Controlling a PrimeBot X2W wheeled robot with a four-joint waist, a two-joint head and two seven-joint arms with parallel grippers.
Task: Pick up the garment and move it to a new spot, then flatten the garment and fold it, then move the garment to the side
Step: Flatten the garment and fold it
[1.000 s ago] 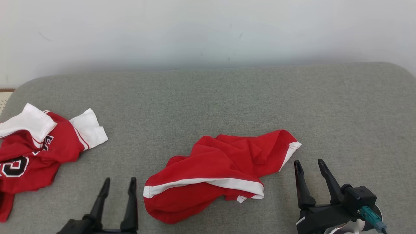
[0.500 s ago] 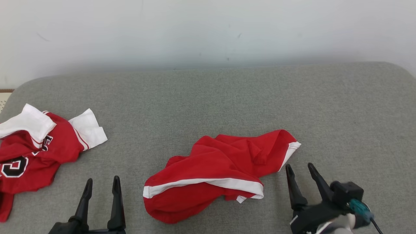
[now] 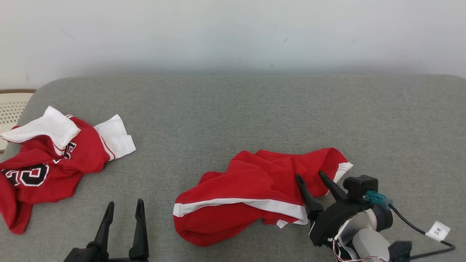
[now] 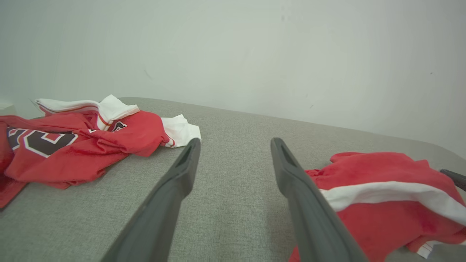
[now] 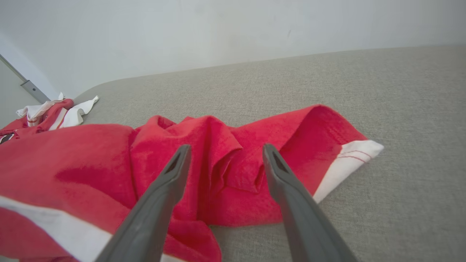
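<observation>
Hovering spread, right claw [image 3: 309, 175] overlaps garment [image 3: 247, 182] edge; left claw [image 3: 125, 202] spread over bare cushion [image 3: 233, 109].

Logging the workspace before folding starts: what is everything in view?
crumpled garment: one, red with white bands, middle of the cushion
jersey: one, red, white sleeves, black lettering, cushion's left end
cushion: one, grey, under both garments
wall: one, white, behind the cushion
perforated panel: one, cream, beyond the cushion's left end
left gripper: one, dark, open, over bare cushion left of the crumpled garment
right gripper: one, dark, open, fingers over the crumpled garment's right part
cable: one, black with white tag, at the right wrist
</observation>
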